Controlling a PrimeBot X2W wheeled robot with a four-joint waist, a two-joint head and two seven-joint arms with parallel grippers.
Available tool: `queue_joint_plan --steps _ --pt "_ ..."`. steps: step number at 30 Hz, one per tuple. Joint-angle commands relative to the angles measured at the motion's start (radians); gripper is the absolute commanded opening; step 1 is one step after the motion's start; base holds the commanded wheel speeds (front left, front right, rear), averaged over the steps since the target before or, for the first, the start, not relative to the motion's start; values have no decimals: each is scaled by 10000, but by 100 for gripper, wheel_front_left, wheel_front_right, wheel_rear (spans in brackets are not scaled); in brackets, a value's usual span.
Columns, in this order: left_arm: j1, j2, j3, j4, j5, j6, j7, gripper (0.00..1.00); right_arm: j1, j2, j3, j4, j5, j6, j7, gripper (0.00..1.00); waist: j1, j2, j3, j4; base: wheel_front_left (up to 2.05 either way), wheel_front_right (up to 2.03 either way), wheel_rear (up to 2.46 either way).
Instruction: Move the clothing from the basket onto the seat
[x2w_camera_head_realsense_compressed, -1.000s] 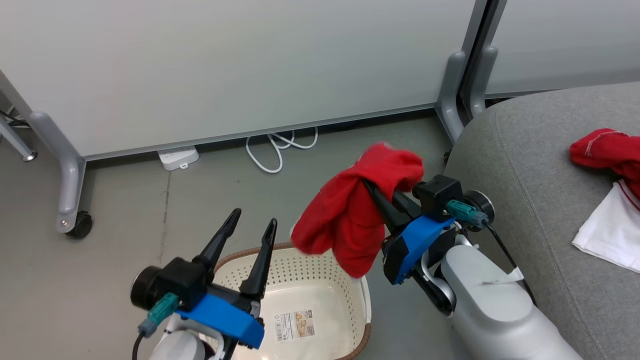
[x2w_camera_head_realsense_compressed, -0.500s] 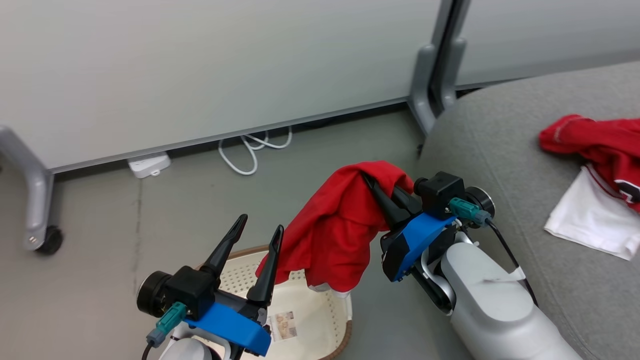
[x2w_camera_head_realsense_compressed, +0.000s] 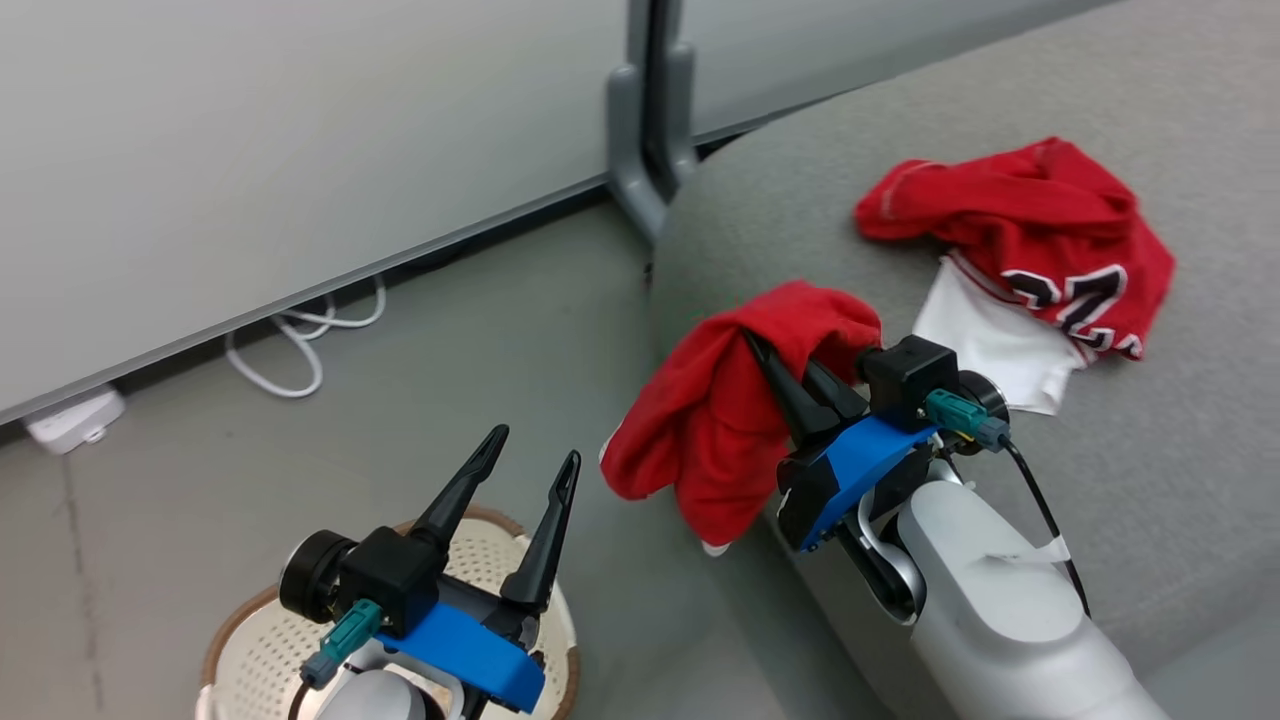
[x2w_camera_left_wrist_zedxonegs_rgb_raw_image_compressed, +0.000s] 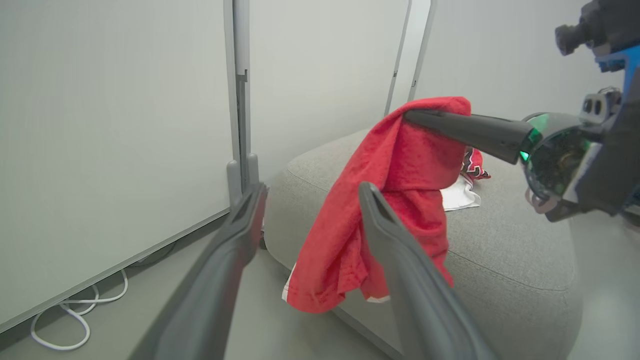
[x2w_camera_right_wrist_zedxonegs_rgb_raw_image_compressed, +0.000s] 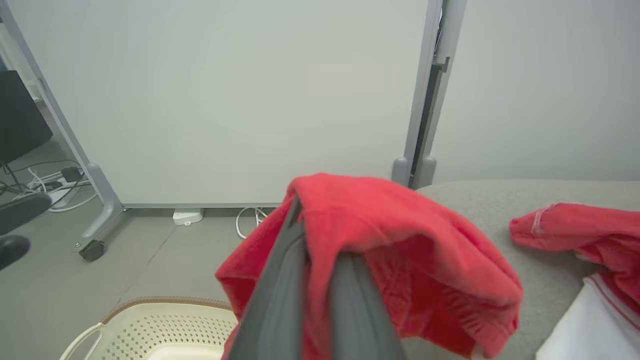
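My right gripper (x2w_camera_head_realsense_compressed: 757, 342) is shut on a plain red garment (x2w_camera_head_realsense_compressed: 725, 425), which drapes over its fingers and hangs beside the rounded edge of the grey sofa (x2w_camera_head_realsense_compressed: 1150, 450). A red garment with white panels and a dark printed mark (x2w_camera_head_realsense_compressed: 1040, 220) lies crumpled on the sofa seat. The cream basket (x2w_camera_head_realsense_compressed: 250, 640) with a brown rim stands on the floor at lower left, mostly hidden behind my left arm. My left gripper (x2w_camera_head_realsense_compressed: 535, 447) is open and holds nothing, above the basket. In the left wrist view the held garment (x2w_camera_left_wrist_zedxonegs_rgb_raw_image_compressed: 400, 200) hangs just past the open left fingers (x2w_camera_left_wrist_zedxonegs_rgb_raw_image_compressed: 240, 235).
Pale partition panels stand behind, joined at a grey foot (x2w_camera_head_realsense_compressed: 645, 150) next to the sofa. A white cable (x2w_camera_head_realsense_compressed: 300, 345) and a power strip (x2w_camera_head_realsense_compressed: 75, 420) lie on the grey floor along the panels. Another panel leg ends in a castor (x2w_camera_right_wrist_zedxonegs_rgb_raw_image_compressed: 92, 250).
The head camera has swung right, bringing more of the sofa and the printed garment into view. The right gripper with the red garment has moved a little, still beside the sofa's edge.
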Motion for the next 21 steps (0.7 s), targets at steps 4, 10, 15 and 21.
queue_joint_plan --steps 4,10,15,21 --pt "-95 180 -56 -16 -53 -17 -26 100 254 -8 -160 -216 -5 3 -44 0 0 0 72 -1196 0 0 0" --pt "-149 288 -155 -48 -82 -17 -26 100 370 -5 -325 -405 -16 1 -44 0 0 0 161 -1917 0 0 0" --pt "-283 354 -384 -17 -173 -17 -26 100 489 -2 -644 -558 -79 1 -41 0 0 0 322 -2111 0 0 0" --pt "-459 482 -489 -1 -193 -18 -26 100 559 -5 -936 -653 -169 1 -42 0 0 0 559 -2140 0 0 0"
